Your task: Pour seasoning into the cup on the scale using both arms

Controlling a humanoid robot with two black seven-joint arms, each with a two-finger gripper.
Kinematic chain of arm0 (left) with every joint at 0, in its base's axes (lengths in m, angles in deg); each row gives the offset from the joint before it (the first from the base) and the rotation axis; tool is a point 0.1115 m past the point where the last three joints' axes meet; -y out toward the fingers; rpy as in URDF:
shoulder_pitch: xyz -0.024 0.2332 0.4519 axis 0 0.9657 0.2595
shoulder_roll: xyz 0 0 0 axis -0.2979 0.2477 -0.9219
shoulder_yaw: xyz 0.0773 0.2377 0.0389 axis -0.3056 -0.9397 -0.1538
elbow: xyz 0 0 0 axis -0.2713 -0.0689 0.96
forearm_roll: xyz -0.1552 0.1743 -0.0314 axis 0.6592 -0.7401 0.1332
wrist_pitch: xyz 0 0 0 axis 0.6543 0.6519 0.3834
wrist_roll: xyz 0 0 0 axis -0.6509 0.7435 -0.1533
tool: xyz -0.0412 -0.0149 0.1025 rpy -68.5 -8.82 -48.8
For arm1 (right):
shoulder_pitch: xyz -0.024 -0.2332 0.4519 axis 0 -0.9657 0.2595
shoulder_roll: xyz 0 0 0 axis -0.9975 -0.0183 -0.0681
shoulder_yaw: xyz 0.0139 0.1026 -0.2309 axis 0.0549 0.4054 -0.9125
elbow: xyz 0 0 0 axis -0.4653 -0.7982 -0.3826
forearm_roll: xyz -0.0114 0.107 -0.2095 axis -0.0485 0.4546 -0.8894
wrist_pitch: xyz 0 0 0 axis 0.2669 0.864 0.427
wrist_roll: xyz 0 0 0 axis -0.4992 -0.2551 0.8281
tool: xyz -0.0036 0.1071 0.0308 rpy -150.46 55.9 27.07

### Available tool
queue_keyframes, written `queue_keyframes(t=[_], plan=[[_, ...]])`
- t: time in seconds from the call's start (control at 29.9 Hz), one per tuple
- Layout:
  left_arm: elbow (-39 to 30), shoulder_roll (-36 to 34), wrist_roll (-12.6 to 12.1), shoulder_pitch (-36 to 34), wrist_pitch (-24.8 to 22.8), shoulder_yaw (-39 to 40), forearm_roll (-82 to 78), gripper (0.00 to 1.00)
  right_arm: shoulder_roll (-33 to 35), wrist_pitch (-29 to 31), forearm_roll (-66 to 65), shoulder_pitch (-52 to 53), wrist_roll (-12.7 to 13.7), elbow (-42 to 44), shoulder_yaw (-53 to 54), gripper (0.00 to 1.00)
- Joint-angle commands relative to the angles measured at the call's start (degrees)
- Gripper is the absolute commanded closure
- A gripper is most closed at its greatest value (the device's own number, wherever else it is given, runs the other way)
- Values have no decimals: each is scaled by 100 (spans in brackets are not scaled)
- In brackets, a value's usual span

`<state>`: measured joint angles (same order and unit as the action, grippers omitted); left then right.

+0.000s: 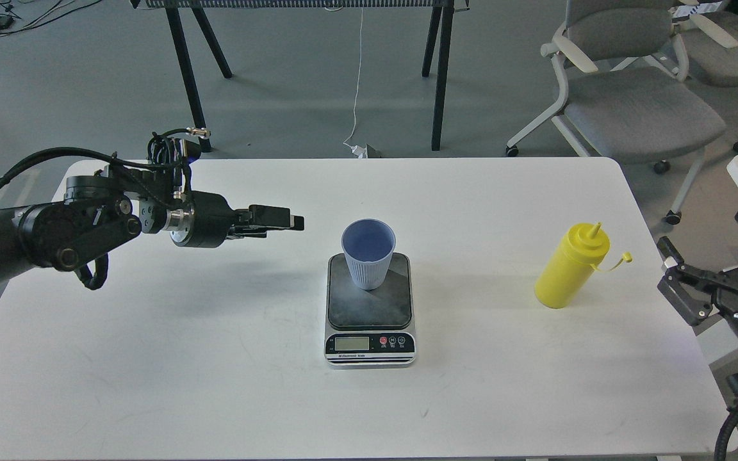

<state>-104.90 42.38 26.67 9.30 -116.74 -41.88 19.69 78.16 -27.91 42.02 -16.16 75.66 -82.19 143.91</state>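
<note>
- Scale (369,310) sits mid-table (151,358), dark platform w/ silver front; it's the landmark for all below.
- Cup (368,254), pale blue-grey, ribbed, stands upright on scale's far half, looks empty.
- Seasoning (571,266), yellow squeeze bottle, stands well right of scale, leaning slightly in view, cap off nozzle and dangling on its tether.
- Left gripper (279,219) hovers left of scale, above table, pointing toward cup; seen edge-on, fingers look close together, holding nothing; can't tell true gap.
- Right gripper (680,272) is far right of scale, just beyond bottle, fingers spread wide, empty.
- Risks, as judgement: light cup could tip or slide off platform if left gripper nudges it; open nozzle could spill early if bottle is squeezed hard when grabbed.
- Writing: "ROBOTIQ" on right gripper body; small print under scale's LCD unreadable.
</note>
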Motion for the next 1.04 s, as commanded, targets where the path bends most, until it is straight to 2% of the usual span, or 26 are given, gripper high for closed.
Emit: queue_keyframes(t=[0.0, 0.2, 0.33, 0.43, 0.67, 1.0], plan=[[-17, -225, 0, 0, 0, 559, 111, 0, 137, -1, -435, 1243, -3, 589, -554, 0], [18, -471, 0, 9, 0, 1280, 866, 0, 94, -1, -506, 3082, -3, 2109, -1952, 0], [158, -550, 0, 9, 0, 1798, 1438, 0, -441, -1, -672, 3653, 6, 3112, -2068, 0], [290, -594, 0, 79, 0, 2098, 1798, 0, -811, -1, -1067, 4015, 23, 3535, -2068, 0], [607, -603, 0, 325, 0, 2204, 2028, 0, -1031, -1, -1183, 4103, 15, 3624, -2112, 0], [624, -612, 0, 545, 0, 2406, 2274, 0, -1120, -1, -1350, 4094, -3, 3615, -2112, 0]])
